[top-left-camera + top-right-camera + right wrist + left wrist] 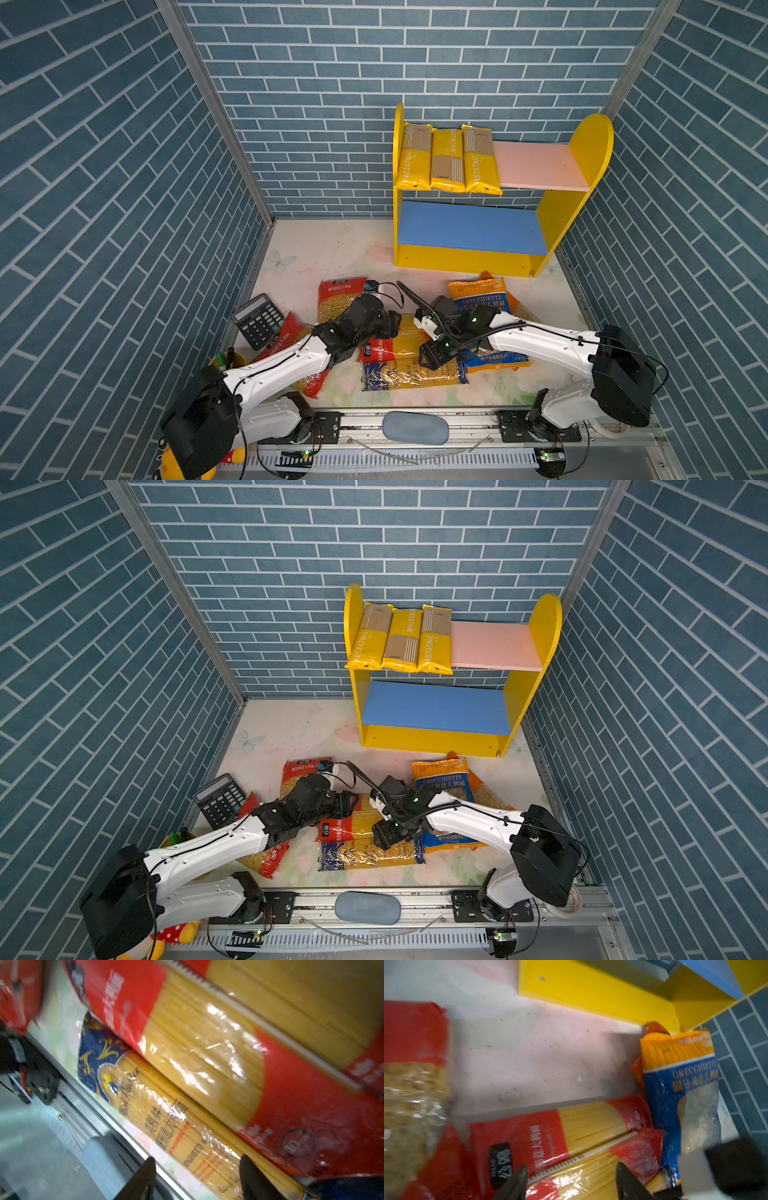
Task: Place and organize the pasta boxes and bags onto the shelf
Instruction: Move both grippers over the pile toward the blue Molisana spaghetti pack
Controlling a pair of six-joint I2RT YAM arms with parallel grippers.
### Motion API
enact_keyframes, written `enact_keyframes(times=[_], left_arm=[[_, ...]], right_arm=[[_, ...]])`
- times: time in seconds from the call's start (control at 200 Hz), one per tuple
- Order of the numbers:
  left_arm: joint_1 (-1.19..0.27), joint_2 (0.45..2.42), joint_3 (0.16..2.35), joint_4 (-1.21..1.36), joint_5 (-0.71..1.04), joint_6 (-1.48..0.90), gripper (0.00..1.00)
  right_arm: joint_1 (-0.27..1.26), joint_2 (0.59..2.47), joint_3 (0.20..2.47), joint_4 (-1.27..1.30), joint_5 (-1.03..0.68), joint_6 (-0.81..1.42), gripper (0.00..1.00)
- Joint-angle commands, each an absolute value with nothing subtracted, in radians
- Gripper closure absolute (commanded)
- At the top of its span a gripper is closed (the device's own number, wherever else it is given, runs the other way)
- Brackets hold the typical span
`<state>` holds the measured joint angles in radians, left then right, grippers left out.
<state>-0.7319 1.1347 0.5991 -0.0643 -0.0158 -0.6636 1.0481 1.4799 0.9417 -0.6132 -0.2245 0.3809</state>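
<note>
Right gripper (197,1157): jaws apart, astride blue spaghetti bag (166,1118); best closed squarely across it. Left gripper (571,1165): spread above red spaghetti bag (591,1176).

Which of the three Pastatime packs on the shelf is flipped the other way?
The middle pack: tan half forward, unlike the left pack and right pack.

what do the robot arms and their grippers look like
The left arm and right arm have white links, black joints and a bulky black housing each. Thin black cables run along both. The right arm also carries a coiled black cable and small green lights. The left gripper and right gripper have two black pointed fingers.
</note>
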Motion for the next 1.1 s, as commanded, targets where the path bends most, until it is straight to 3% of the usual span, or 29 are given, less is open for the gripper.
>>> enact_keyframes(times=[0.0, 0.29, 0.635, 0.78, 1.095], left_arm=[[-0.65, 1.057, 0.565, -0.115, 0.0, -0.68, 0.33], [-0.495, 0.944, 0.532, -0.168, 0.056, -0.733, 0.33], [-0.445, 0.918, 0.526, -0.157, 0.063, -0.735, 0.33], [-0.44, 0.914, 0.532, -0.158, 0.072, -0.732, 0.33], [-0.44, 0.932, 0.544, -0.141, 0.085, -0.729, 0.33]], right_arm=[[1.117, 1.541, 1.006, -0.743, -0.107, 0.171, 0.3], [1.274, 1.61, 1.042, -0.738, 0.137, 0.047, 0.22], [1.31, 1.739, 1.062, -0.703, 0.318, 0.011, 0.2], [1.294, 1.761, 1.08, -0.666, 0.424, 0.066, 0.29], [1.19, 1.651, 1.086, -0.596, 0.365, 0.187, 0.61]])
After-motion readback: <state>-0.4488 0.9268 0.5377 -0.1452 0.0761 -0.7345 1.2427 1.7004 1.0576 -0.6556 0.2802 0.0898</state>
